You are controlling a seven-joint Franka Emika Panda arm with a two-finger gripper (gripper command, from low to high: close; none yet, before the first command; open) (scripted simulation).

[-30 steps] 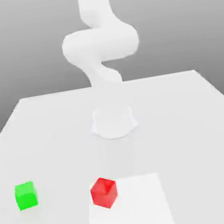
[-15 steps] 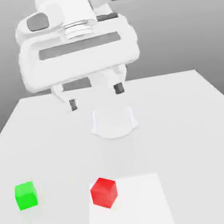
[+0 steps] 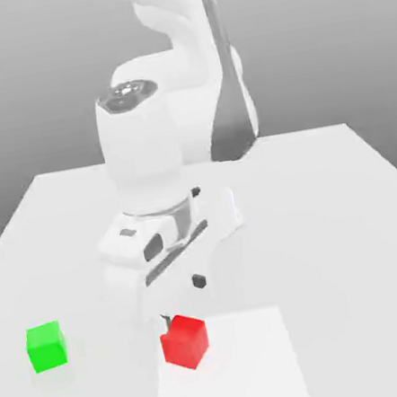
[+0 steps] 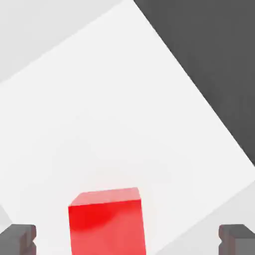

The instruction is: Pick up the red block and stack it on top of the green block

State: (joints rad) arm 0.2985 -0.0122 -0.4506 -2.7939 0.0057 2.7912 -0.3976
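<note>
The red block (image 3: 185, 343) rests on the white table near its front edge, at the corner of a brighter square patch. The green block (image 3: 46, 346) sits apart from it, toward the exterior view's left. My gripper (image 3: 181, 301) hovers low, just above and behind the red block, open, its dark fingertips (image 3: 198, 281) spread wide with nothing between them. In the hand view the red block (image 4: 107, 221) lies between the two dark fingertips (image 4: 17, 239), untouched, with my gripper (image 4: 127, 240) standing wide around it.
A brighter white square patch (image 3: 249, 371) marks the table (image 3: 333, 216) in front of the arm. Dark floor (image 4: 209, 60) shows beyond the table's edge in the hand view. The arm's white body (image 3: 145, 156) rises behind the gripper.
The hand has come down from high above the table to just over the red block, turning as it dropped. Both blocks stay where they were, and the fingers stay open.
</note>
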